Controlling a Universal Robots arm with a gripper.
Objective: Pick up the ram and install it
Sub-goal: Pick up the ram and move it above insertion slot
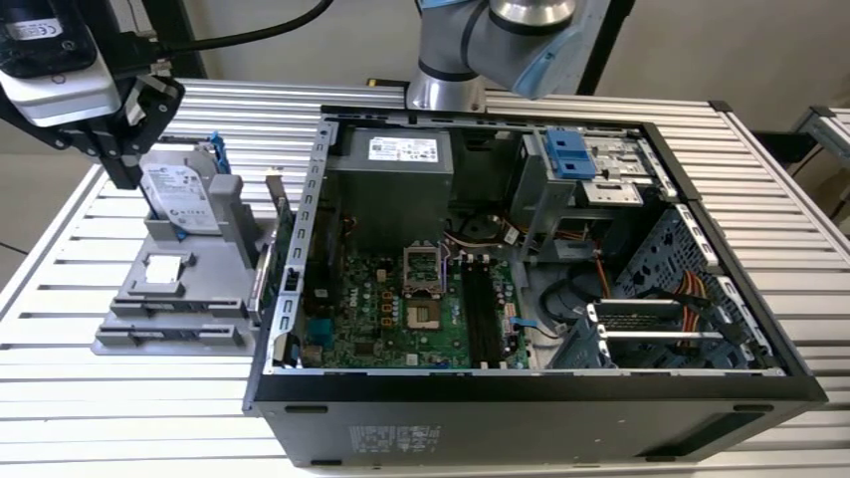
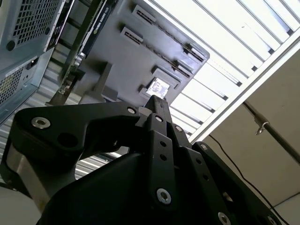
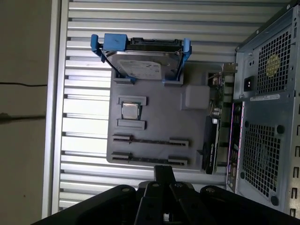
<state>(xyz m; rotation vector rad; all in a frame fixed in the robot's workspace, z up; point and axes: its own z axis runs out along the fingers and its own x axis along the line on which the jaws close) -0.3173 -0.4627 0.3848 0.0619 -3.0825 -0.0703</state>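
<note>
Ram (image 3: 149,159), a thin, long, dark circuit-board stick: apparently standing edge-on as a dark strip in a long clip-ended slot of the tray, with a like strip in the slot just beside it (chips and label too thin to make out from above).

Underneath everything, a pale slatted metal table (image 1: 133,398). On it, at the exterior view's right, a big black open computer case (image 1: 531,403) lying on its side, with a square green motherboard (image 1: 385,309) flat on its floor and a grey boxy power supply (image 1: 392,189) at its far end. Seen in the first wrist view as well, by its perforated rear wall (image 3: 267,117).

Rising behind the case, a silver and pale blue robot arm (image 1: 465,50).

Just beside the case, at the exterior view's left, a flat grey plastic parts tray (image 1: 173,329) (image 3: 159,103) (image 2: 122,61). Propped upright at its far end, a silver boxy hard drive with blue handles (image 1: 179,194) (image 3: 140,68). Standing on edge along the side nearest the case, a dark expansion card (image 3: 211,150).

Hanging above the tray, a black two-finger gripper (image 1: 126,182) (image 3: 164,169) (image 2: 157,101): fingers drawn together, nothing between them, touching no part. In the exterior view, overlapping the hard drive's side; in the first wrist view, tip just past the tray's edge next to the slots.

Smallest of all, a square silver processor chip (image 3: 131,111) (image 1: 162,269) (image 2: 159,87) lying flat in a pocket between the hard drive and the slots.
</note>
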